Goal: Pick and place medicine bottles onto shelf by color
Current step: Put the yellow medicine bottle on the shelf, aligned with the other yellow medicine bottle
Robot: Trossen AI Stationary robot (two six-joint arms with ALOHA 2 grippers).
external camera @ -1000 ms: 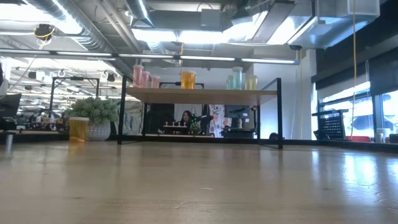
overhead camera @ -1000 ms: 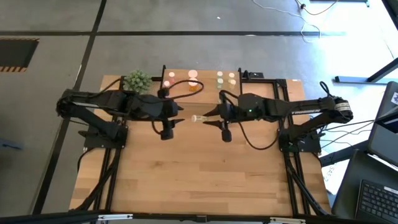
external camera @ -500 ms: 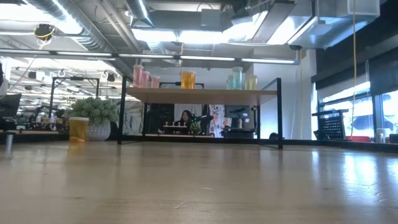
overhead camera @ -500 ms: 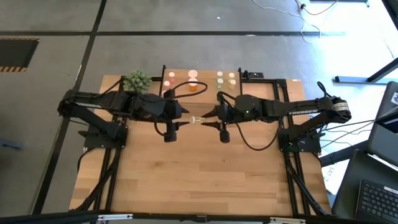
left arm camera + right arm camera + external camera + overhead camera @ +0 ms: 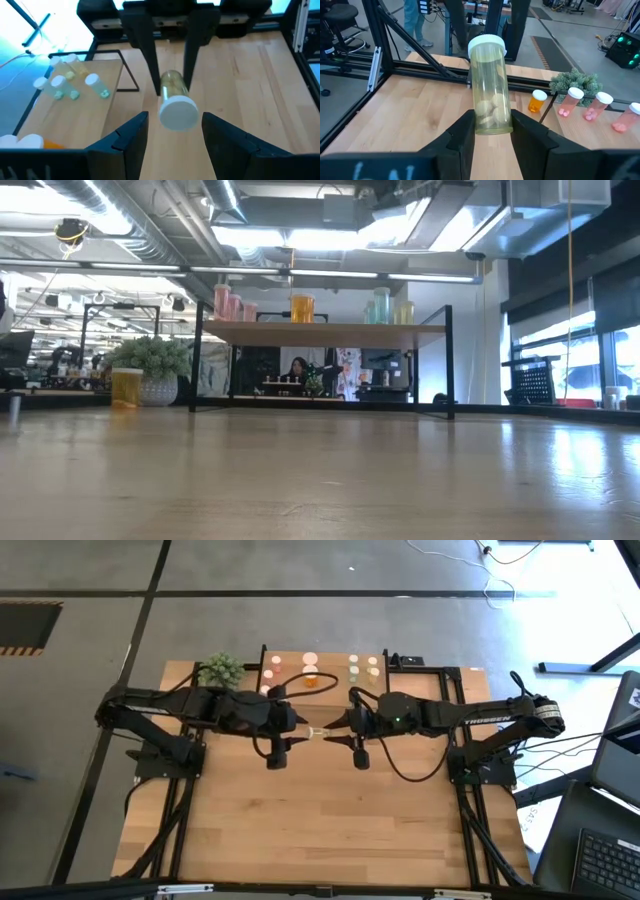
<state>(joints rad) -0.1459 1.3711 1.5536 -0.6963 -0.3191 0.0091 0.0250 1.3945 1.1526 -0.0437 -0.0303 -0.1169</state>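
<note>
The pale green-yellow bottle point(image 5: 491, 90), clear with a white cap, lies level in mid-air above the middle of the table point(image 5: 320, 830). Bare wood spreads below; the shelf point(image 5: 330, 665) stands at the far edge. My right gripper point(image 5: 492, 131) clamps its base; my left gripper point(image 5: 172, 127) gapes around the cap, not touching.

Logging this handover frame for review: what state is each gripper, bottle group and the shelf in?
Right gripper: shut on pale bottle.
Pale bottle: held above the table, capped.
Left gripper: open around the bottle's cap.
Shelf: bottles standing on it in colour groups.
Orange bottle: upright on table beside plant.
</note>
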